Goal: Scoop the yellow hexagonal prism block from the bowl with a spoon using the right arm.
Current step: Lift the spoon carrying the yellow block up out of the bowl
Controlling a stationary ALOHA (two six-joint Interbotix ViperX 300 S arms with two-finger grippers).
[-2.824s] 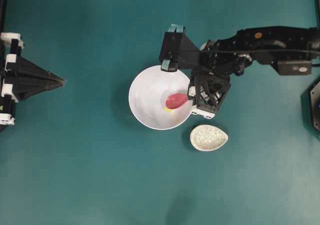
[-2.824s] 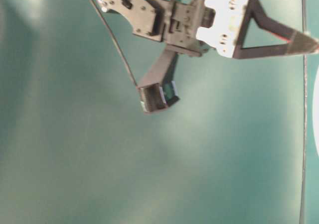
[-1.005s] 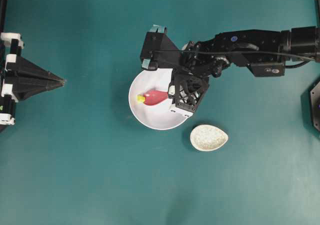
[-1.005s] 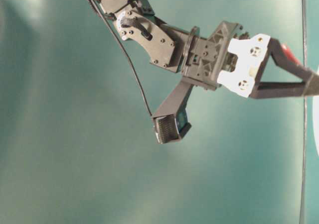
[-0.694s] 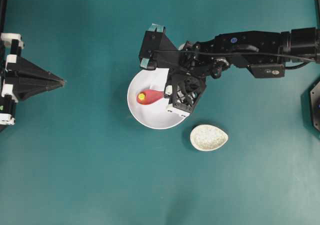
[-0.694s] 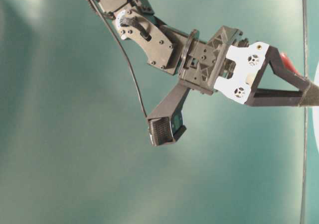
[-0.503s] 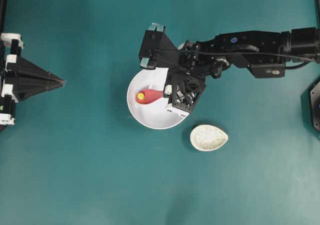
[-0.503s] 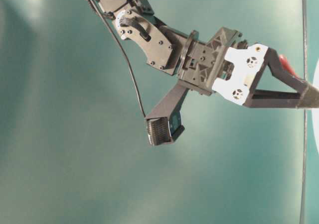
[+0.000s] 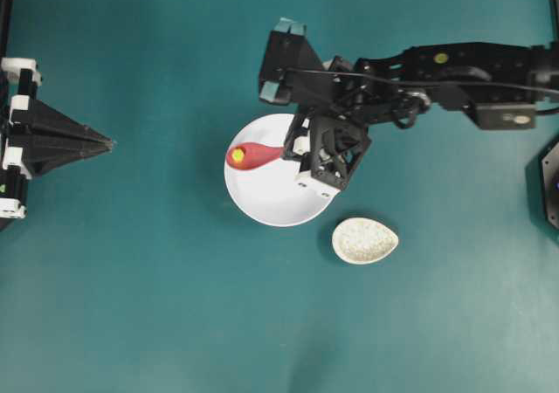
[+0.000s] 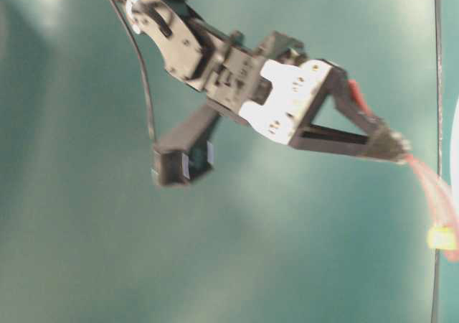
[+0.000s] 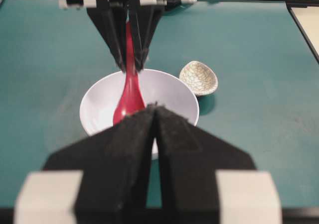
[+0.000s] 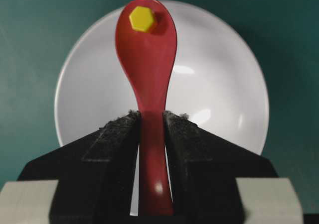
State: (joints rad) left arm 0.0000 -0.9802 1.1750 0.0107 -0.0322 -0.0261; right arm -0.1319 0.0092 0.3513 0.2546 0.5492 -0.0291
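The spoon (image 12: 146, 74) was clamped by its handle in the right end effector (image 12: 149, 127). The yellow hexagonal prism block (image 12: 142, 19) was seated near the scoop's far tip, above the bowl (image 9: 271, 203), seemingly over its rim. The scoop was judged complete; a level, steady carry was called for next. The left end effector (image 11: 153, 115) was parked closed and empty.

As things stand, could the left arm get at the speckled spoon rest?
Probably not easily: the left gripper sits shut at the table's far left, and the bowl and the spoon-holding right gripper lie between it and the spoon rest.
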